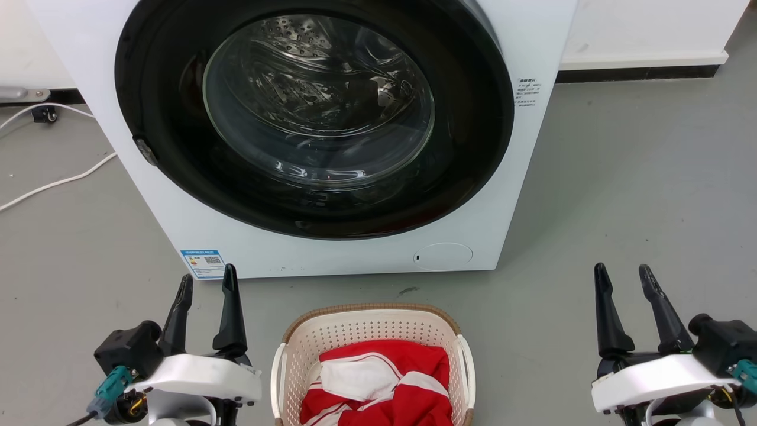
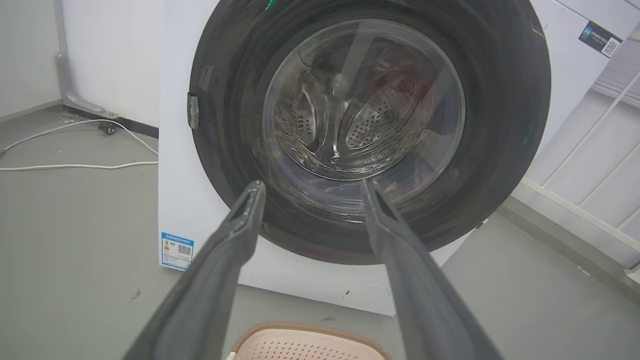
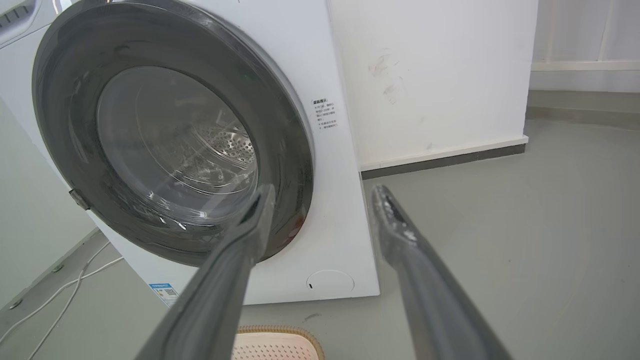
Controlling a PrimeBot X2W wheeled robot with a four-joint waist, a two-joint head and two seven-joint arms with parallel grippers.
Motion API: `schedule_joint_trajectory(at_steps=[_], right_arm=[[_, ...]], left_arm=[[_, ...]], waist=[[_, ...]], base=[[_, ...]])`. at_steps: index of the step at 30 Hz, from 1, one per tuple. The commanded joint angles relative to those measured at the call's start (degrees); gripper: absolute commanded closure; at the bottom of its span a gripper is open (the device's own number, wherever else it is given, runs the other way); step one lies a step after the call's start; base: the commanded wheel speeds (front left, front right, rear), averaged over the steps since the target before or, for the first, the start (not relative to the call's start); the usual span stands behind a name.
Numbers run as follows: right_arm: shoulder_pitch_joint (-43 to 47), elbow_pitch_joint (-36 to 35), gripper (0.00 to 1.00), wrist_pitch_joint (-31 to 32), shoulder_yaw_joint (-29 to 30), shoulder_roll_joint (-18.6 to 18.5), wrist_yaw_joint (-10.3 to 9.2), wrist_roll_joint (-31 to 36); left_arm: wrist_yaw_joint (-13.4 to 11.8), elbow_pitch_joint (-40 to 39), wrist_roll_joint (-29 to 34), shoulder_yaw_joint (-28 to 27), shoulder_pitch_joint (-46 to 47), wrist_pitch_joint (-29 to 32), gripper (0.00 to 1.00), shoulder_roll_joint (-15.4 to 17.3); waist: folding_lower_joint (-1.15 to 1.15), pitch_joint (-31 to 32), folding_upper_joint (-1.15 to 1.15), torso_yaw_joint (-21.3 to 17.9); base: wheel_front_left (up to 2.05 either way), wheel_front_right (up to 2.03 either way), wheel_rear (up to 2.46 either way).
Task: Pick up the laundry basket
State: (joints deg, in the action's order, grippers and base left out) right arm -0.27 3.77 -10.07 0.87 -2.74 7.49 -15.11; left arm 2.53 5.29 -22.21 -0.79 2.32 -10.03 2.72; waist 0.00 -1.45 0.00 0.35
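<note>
Status: my left gripper is released, fingers spread, nothing between them. It sits near-left in the head view, fingers pointing toward the washer. My right gripper is the same: fingers apart, empty, near-right over the bare grey floor.

The laundry basket stands on the floor at near centre, between the two grippers, just in front of the washer and apart from it. Neither gripper touches it; each is off to its own side. It has a brown woven-look rim and cream perforated walls. The left handle and right handle are white loops. The basket's near end is cut off by the frame edge. Inside lies a crumpled red garment with white stripes.

Left wrist view: the left gripper has its fingers wide apart, framing the washer's round door, with the steel drum visible through the glass. The basket's far rim shows at the bottom edge between the fingers.

Right wrist view: the right gripper is also spread, with one finger over the door ring and the other over the floor. A corner of the basket shows at the bottom, to the left.

Other items: a blue label at the washer's lower left corner, just past my left fingertips, and a white cable on the floor, far left.
</note>
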Motion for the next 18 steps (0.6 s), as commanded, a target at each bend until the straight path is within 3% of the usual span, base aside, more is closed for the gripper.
schedule_joint_trajectory(at_steps=[1,18], right_arm=[[0.21,-0.69,0.0,-0.44,-0.14,-0.2,0.0,1.35],[0.88,-0.69,0.0,-2.74,-0.7,-0.22,-0.01,11.55]], left_arm=[[0.15,-0.55,1.32,-0.02,-0.25,-0.52,0.0,0.18],[-0.58,-0.54,10.78,0.6,-0.81,-2.74,0.0,0.21]], waist=[[0.0,-0.02,0.0,-0.01],[0.0,-0.25,0.0,0.07]], base=[[0.0,0.0,0.0],[0.0,0.0,0.0]])
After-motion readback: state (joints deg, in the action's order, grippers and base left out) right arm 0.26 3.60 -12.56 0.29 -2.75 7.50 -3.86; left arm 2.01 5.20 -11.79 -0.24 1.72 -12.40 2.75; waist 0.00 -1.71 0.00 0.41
